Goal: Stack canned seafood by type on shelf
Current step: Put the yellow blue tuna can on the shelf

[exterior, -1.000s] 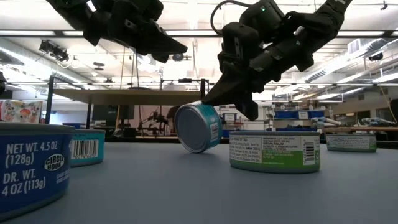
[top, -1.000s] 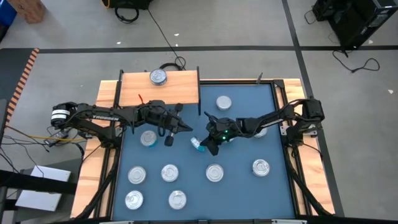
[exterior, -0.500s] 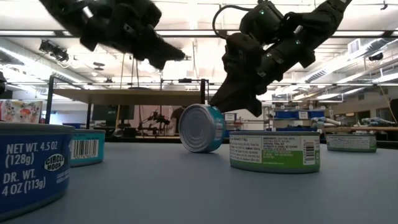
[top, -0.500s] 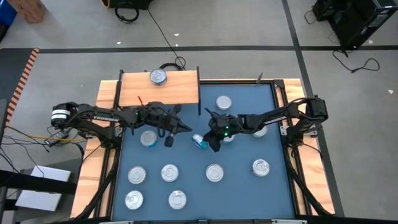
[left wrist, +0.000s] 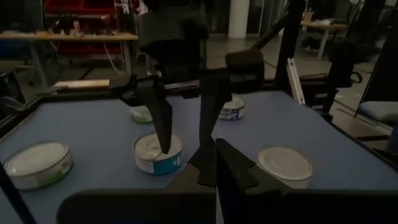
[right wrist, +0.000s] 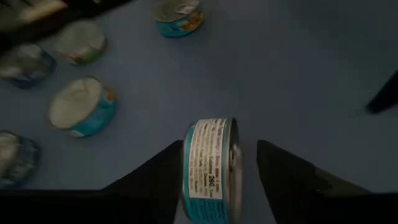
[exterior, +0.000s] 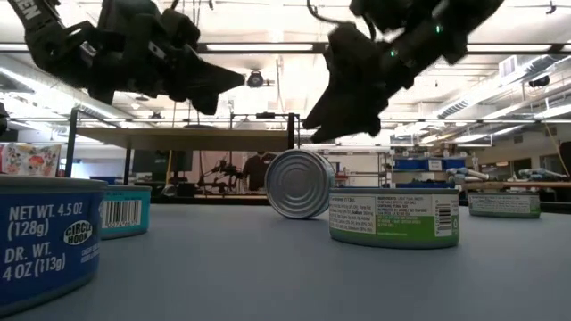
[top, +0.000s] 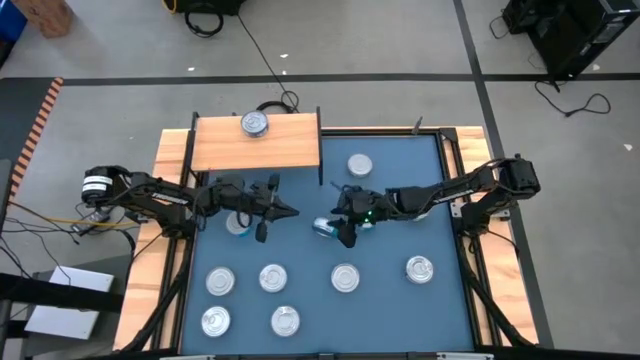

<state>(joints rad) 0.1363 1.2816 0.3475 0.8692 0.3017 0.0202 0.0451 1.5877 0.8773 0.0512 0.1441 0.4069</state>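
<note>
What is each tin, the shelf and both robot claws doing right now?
Tin on edge: standing on its rim on the blue table, between the right claw's fingers, not gripped.
Right gripper: open, over that tin.
Left gripper: shut, holding nothing, above the table.
Shelf: holds one tin.
Shelf tin: lying flat, lid up.
Other tins: flat on the table, unstacked.

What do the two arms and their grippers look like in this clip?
Both arms are black, jointed and slim, ending in two tapered dark fingers. The left arm has a pale round part at its base. The right arm shows a small green light close to the right gripper.
</note>
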